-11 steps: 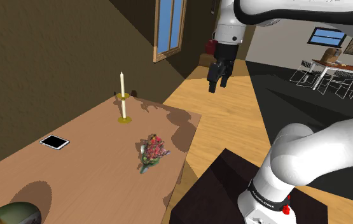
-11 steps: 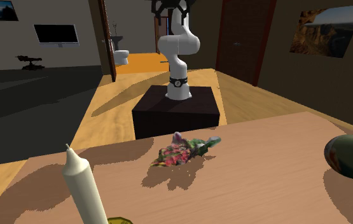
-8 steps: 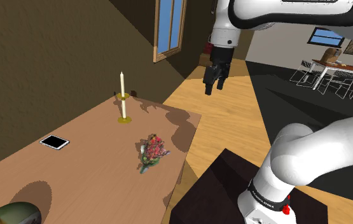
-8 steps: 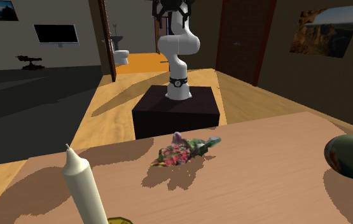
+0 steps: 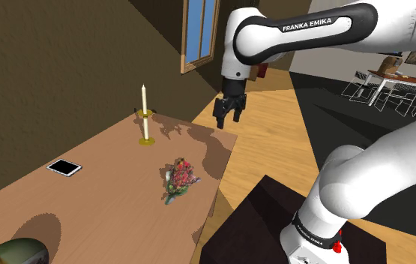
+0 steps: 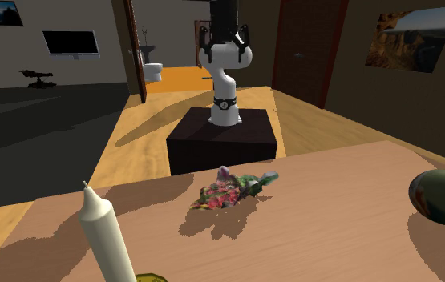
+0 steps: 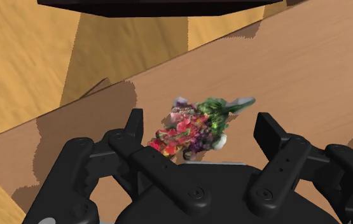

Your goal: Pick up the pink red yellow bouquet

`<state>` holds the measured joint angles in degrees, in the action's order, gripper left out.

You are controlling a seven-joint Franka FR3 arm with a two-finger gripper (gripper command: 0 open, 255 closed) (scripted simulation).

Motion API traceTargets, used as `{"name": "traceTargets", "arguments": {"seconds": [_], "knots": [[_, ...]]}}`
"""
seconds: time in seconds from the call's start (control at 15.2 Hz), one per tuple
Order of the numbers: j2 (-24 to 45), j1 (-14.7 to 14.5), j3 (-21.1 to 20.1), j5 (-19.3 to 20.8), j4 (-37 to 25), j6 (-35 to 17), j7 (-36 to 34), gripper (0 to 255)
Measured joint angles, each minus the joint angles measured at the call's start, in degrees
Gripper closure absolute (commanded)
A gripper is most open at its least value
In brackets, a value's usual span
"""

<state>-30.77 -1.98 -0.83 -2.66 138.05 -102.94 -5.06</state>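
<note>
The bouquet (image 5: 180,178) of pink, red and yellow flowers with green stems lies flat on the wooden table (image 5: 109,195), near the edge facing the stand. In the second exterior view the bouquet (image 6: 232,191) lies mid-table, stems towards that view's right. My black gripper (image 5: 226,120) hangs open high up near the middle of the table's edge facing the stand, well apart from the flowers. It also shows in front of the arm (image 6: 223,54). Looking down from the wrist, the bouquet (image 7: 194,124) lies far below between my spread fingers (image 7: 267,130), which touch nothing.
A tall white candle (image 5: 144,111) in a brass holder stands at the table's far end; the candle (image 6: 107,236) is close in the second exterior view. A flat black tablet (image 5: 64,167) and a dark green round object (image 5: 15,253) lie further along. The dark stand (image 5: 270,225) is near the table.
The arm has swung down and towards the shoulder view's left, bringing the gripper from over the floor towards the bouquet. The bouquet has not moved.
</note>
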Motion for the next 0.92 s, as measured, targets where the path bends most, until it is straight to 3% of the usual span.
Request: {"name": "traceTargets", "arguments": {"seconds": [0.46, 0.92], "knots": [[13.9, -0.9, -2.0, -2.3, -1.5, -11.5, -3.7, 0], [29.1, -1.6, -3.1, -3.7, -7.2, -20.1, -6.7, 0]]}}
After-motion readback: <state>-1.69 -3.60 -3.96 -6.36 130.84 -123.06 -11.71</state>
